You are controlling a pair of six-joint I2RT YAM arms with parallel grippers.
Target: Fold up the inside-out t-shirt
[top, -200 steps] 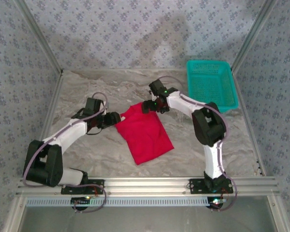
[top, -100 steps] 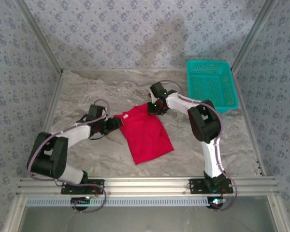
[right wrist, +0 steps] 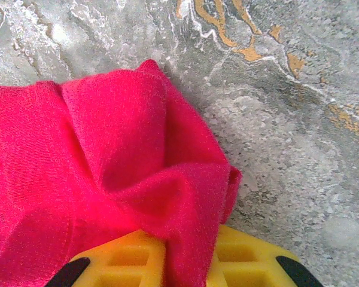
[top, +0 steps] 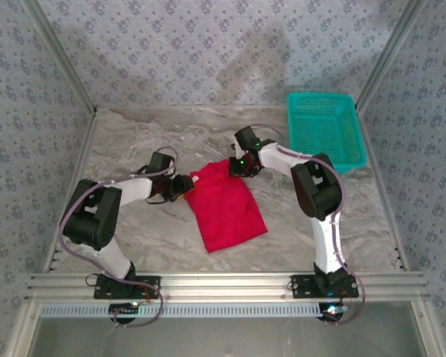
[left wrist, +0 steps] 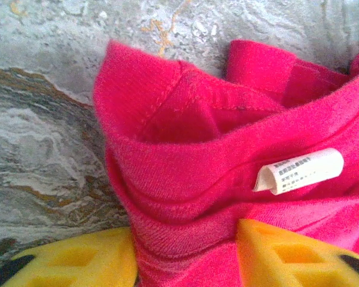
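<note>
right hand (right wrist: pixel 185 263) pinches the t-shirt (top: pixel 227 204) corner; left hand (left wrist: pixel 185 257) straddles the collar (left wrist: pixel 185 179), we can't tell if clamped. loose bite could slip on lift.

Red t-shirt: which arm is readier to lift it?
Right, probably: its yellow fingers pinch a fold of the bright red cloth t-shirt tightly; the left fingers stand wider apart around the collar.

- The neck tag (left wrist: pixel 299 171) is showing print too small to read.
- The bottom edge is cutting off the left gripper (left wrist: pixel 185 269).
- The t-shirt (right wrist: pixel 78 179) is running off the right wrist view.
</note>
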